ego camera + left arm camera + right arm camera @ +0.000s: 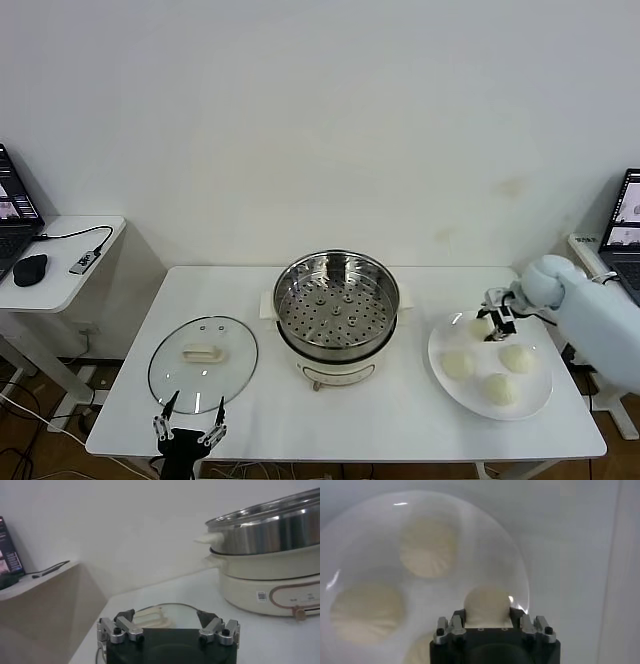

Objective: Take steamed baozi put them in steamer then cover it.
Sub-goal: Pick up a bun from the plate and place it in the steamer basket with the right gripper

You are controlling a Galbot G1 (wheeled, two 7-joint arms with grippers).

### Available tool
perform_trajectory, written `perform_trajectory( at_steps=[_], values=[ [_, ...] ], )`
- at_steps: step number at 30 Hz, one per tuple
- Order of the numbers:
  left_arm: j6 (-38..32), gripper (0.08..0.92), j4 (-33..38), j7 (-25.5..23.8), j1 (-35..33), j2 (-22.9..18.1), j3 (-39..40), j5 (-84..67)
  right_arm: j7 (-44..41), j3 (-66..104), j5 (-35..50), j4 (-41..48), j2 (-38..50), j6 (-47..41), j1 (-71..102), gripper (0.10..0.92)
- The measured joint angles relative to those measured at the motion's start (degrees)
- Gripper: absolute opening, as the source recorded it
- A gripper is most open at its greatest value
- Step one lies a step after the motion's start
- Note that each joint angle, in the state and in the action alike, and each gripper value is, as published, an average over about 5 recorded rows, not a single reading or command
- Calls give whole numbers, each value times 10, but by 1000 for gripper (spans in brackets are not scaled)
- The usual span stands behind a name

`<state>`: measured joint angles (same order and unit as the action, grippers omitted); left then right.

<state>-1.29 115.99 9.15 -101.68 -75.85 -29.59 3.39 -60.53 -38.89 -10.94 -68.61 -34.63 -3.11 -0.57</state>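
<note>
Steamed baozi, farthest on the plate near the desk's right edge, is gripped between the right hand's fingers; the steamer stands mid-desk. Left wrist: the left hand hangs released by the cover. Right wrist: the fingers grip the baozi; a hard squeeze could dent the soft dough.

Round steel steamer w/ perforated tray on cream base: table centre. Round clear glass cover w/ cream handle: flat on table, left of steamer. Flat white plate: right of steamer, holds four cream-white baozi. Right gripper over rearmost baozi. Left gripper at table front edge, before cover.
</note>
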Motion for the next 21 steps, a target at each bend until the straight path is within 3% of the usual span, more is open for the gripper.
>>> perform_trajectory(
  at_steps=[10, 21],
  values=[
    [-4, 823, -2, 4, 1, 6, -7, -57, 13, -137, 124, -78, 10, -7, -188, 560],
    [-6, 823, -2, 5, 4, 9, -15, -97, 49, -263, 229, -109, -79, 14, -317, 560]
  ],
)
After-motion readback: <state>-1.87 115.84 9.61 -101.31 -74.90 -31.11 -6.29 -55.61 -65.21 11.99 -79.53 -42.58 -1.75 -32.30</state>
